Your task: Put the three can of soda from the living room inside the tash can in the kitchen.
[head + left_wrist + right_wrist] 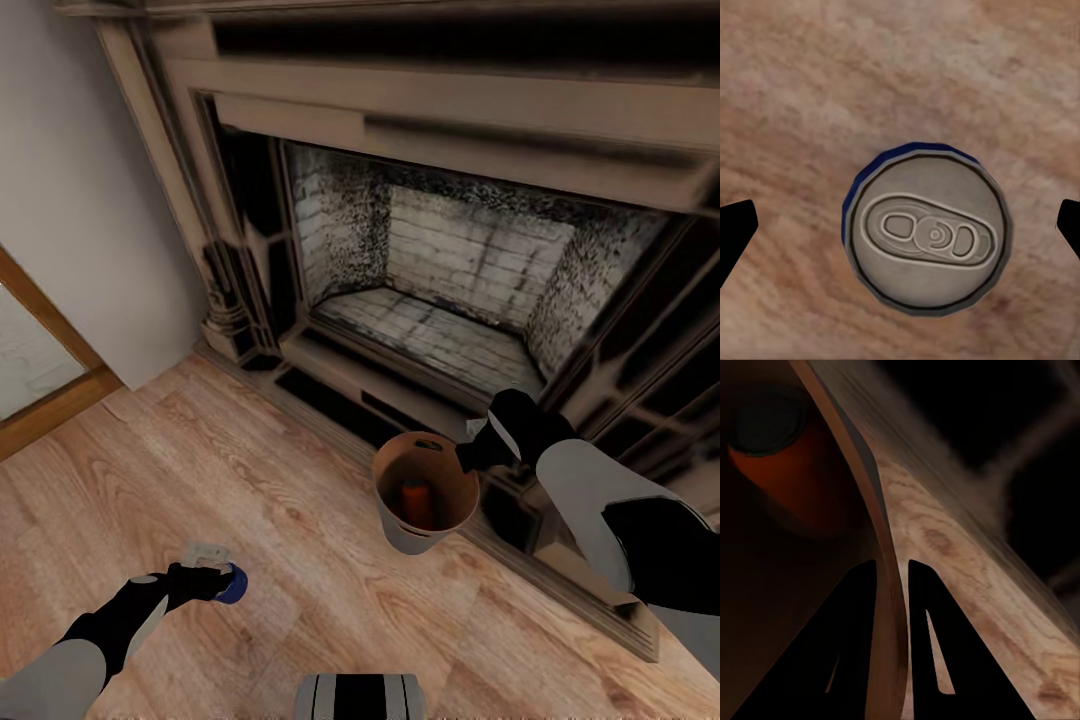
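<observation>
Here the robot is facing the fireplace (440,290) in the living room. The right gripper (468,455) is pinching the rim of the bucket (400,528), one finger (855,637) inside the wall and one outside. An orange can (417,503) is lying inside the bucket. The left gripper (205,580) is hanging over a blue can (928,227) standing upright on the wood floor (280,480), fingers spread wide on either side, not touching it.
</observation>
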